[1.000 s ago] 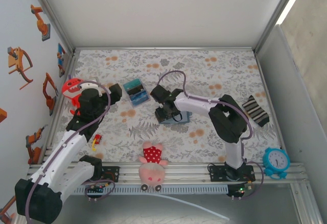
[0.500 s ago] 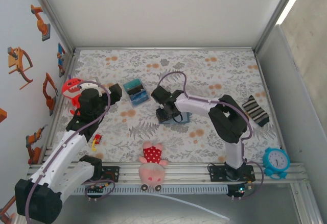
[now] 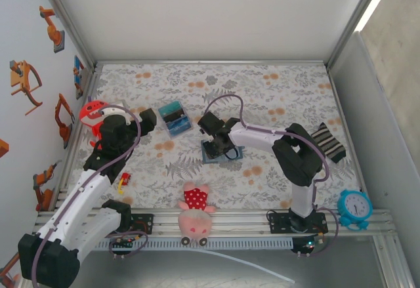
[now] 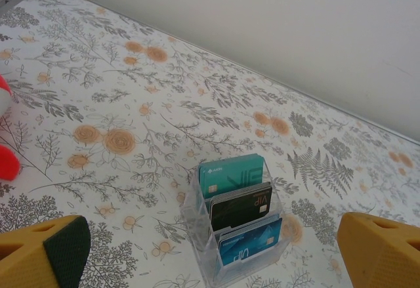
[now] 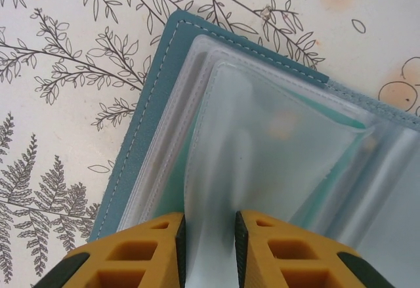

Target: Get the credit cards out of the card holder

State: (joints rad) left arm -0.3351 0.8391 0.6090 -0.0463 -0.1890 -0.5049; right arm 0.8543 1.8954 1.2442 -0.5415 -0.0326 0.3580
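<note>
Right wrist | right hand point(image 5: 210, 248) narrower than a second ago, pads closing on a clear sleeve point(image 5: 275, 144) of the open card holder point(image 5: 139, 150), flat on the bench point(image 5: 59, 52) | cards not yet out, pull likely next | left hand point(image 3: 146, 119) wide, holding nothing, near a card rack point(image 3: 175, 119)

Scene lit brightly, evenly; light strip point(image 3: 375, 2) seen at 1 o'clock overhead. Shadows kept soft. Sheen noted on card holder point(image 5: 262, 137) plastic. Left wrist fingers point(image 4: 377, 248) blurred at 4 and 8 o'clock.
</note>
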